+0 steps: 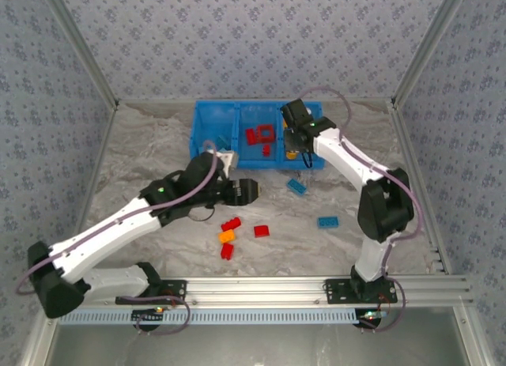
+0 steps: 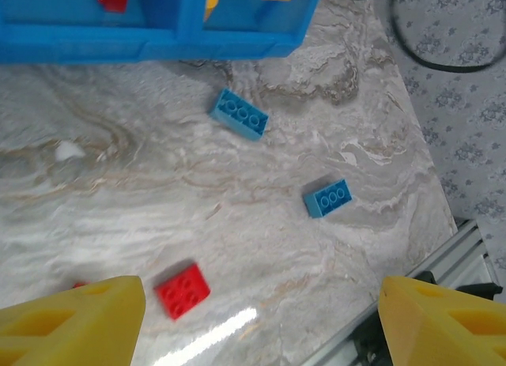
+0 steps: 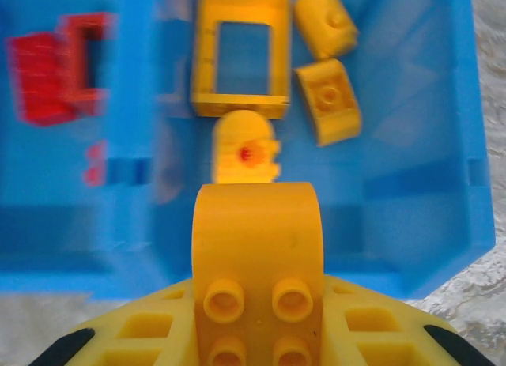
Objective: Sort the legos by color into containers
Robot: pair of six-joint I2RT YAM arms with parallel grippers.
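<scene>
The blue three-compartment bin (image 1: pixel 213 125) stands at the back of the table. My right gripper (image 1: pixel 294 141) hangs over its right compartment (image 3: pixel 419 105), shut on a yellow-orange arched brick (image 3: pixel 257 239). Below it lie a yellow frame (image 3: pixel 241 54) and three yellow pieces (image 3: pixel 330 101). Red legos (image 3: pixel 59 69) sit in the middle compartment. My left gripper (image 1: pixel 251 190) hovers open over the table with nothing between its fingers (image 2: pixel 79 318). Under it lie a red brick (image 2: pixel 183 289) and two light blue bricks (image 2: pixel 239 114) (image 2: pixel 328 198).
Near the table's front middle lie two more red bricks (image 1: pixel 231 224) (image 1: pixel 227 250) and an orange one (image 1: pixel 227 236). A metal rail (image 1: pixel 316 287) runs along the near edge. Patterned walls close in the table on three sides.
</scene>
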